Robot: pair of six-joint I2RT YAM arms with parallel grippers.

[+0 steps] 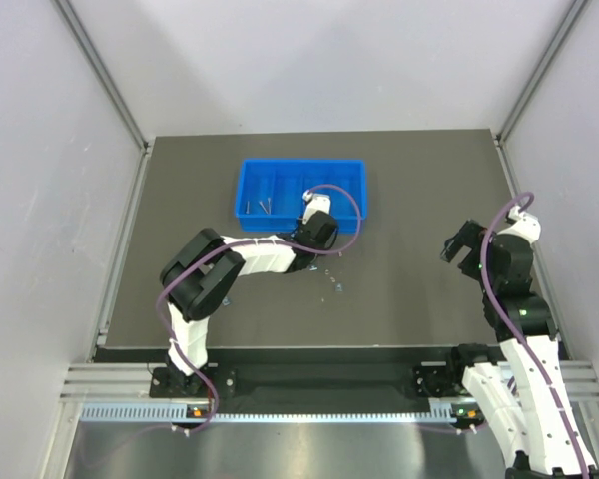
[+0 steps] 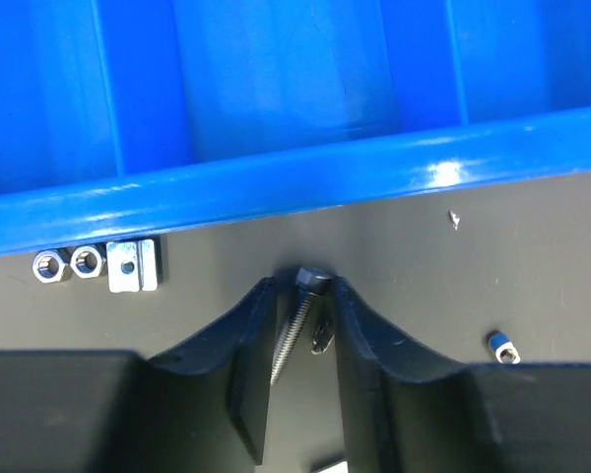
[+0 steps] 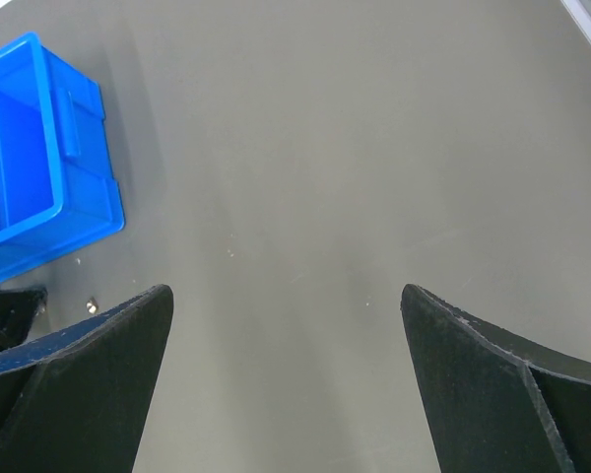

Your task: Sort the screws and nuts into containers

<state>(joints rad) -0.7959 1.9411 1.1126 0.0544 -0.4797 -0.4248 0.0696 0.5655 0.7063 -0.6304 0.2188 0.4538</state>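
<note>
My left gripper [image 2: 303, 286] is closing on a thin silvery screw [image 2: 294, 325] with a dark head, lying on the dark table at the near outer wall of the blue tray [image 2: 276, 182]. In the top view the left gripper [image 1: 316, 218] is at the tray's [image 1: 301, 163] near edge, right of middle. Two hex nuts [image 2: 47, 266] [image 2: 85, 262] and a square nut [image 2: 133, 266] lie on the table by that wall. A few screws [image 1: 263, 208] lie in a left compartment. My right gripper [image 3: 286, 296] is open and empty, far right [image 1: 454, 244].
A small metal piece [image 2: 503, 346] lies on the table right of the left fingers. Loose small parts [image 1: 334, 284] lie on the table in front of the tray. The tray's corner [image 3: 39, 168] and one speck [image 3: 91, 307] show in the right wrist view.
</note>
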